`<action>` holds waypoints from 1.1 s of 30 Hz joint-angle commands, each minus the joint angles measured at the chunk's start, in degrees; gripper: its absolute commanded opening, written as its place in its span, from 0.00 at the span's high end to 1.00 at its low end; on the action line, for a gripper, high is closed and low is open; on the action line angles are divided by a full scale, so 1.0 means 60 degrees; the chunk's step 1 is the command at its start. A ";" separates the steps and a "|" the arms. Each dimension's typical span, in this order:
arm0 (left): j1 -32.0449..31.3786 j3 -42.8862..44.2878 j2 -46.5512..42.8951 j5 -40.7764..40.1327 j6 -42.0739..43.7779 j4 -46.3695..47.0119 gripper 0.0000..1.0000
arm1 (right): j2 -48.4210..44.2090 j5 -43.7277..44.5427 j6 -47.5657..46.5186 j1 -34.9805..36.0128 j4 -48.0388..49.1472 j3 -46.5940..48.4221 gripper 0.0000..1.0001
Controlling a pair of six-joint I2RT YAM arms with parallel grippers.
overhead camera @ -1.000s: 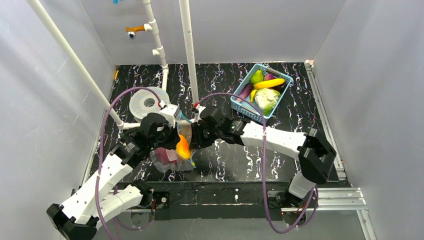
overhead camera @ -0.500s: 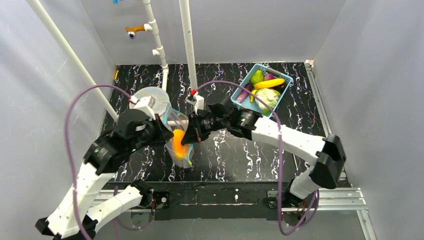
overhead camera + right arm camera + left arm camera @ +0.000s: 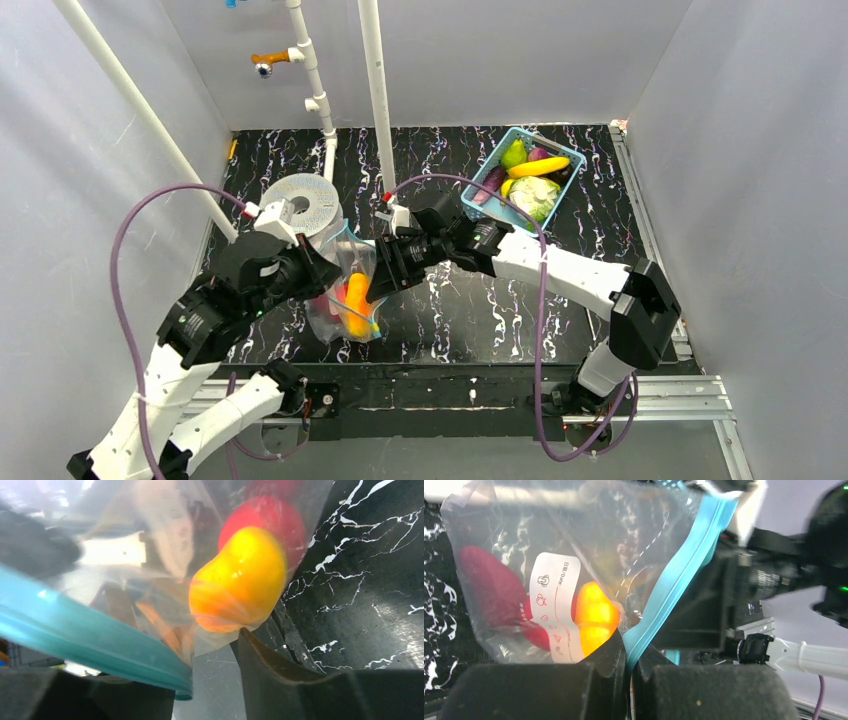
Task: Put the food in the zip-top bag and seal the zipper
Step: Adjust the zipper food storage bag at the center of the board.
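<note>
The clear zip-top bag (image 3: pixel 345 300) hangs between my two grippers above the black table. Inside it are an orange-yellow piece (image 3: pixel 355 300) and a red-magenta piece (image 3: pixel 325 308). In the left wrist view my left gripper (image 3: pixel 631 662) is shut on the light-blue zipper (image 3: pixel 674 585), with the orange piece (image 3: pixel 594 617), the magenta piece (image 3: pixel 489 592) and the white label (image 3: pixel 556 605) behind the plastic. In the right wrist view my right gripper (image 3: pixel 210 675) stands open. The zipper's end (image 3: pixel 100 635) lies on its left finger, with a gap to the right finger (image 3: pixel 280 680). The orange piece (image 3: pixel 240 582) and a red piece (image 3: pixel 270 517) show there.
A light-blue basket (image 3: pixel 500 225) at the back right holds a yellow banana (image 3: pixel 540 166), a green piece (image 3: pixel 513 153), a purple piece (image 3: pixel 490 183) and a pale leafy piece (image 3: pixel 535 197). A white spool (image 3: pixel 300 200) sits behind the left gripper. White pipes (image 3: pixel 378 100) rise at the back.
Both grippers lifted the bag off the table, then came down a little and nearer. The food has slid to the bag's lower end.
</note>
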 commanded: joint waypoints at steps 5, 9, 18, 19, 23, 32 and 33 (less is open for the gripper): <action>-0.0027 -0.1809 0.0144 0.0347 -0.1400 0.0843 1.00 | -0.1180 0.0515 -0.0002 0.0454 -0.0006 -0.0823 0.17; -0.0033 -0.2134 0.0074 0.0424 -0.1618 0.1122 1.00 | -0.1507 0.1284 0.0105 0.0887 -0.0094 -0.1158 0.09; -0.0033 -0.2019 0.0095 0.0516 -0.1665 0.1300 1.00 | -0.1809 0.2910 0.0664 0.1880 -0.0485 -0.1442 0.17; -0.0033 -0.2000 0.0063 0.0496 -0.1680 0.1309 1.00 | -0.1793 0.2798 0.0628 0.1913 -0.0429 -0.1390 0.20; -0.0028 -0.1633 0.0021 0.0579 -0.1610 0.1210 1.00 | -0.1764 0.1782 0.0755 0.1907 0.0325 -0.1150 0.60; -0.0032 0.0806 -0.0271 0.1168 -0.1967 -0.0331 1.00 | -0.2141 -0.1166 0.2705 0.0996 0.0665 0.1259 0.99; -0.0027 0.0705 -0.0422 0.1010 -0.2410 -0.0392 1.00 | -0.2174 -0.1294 0.3039 0.0928 0.0916 0.1225 0.99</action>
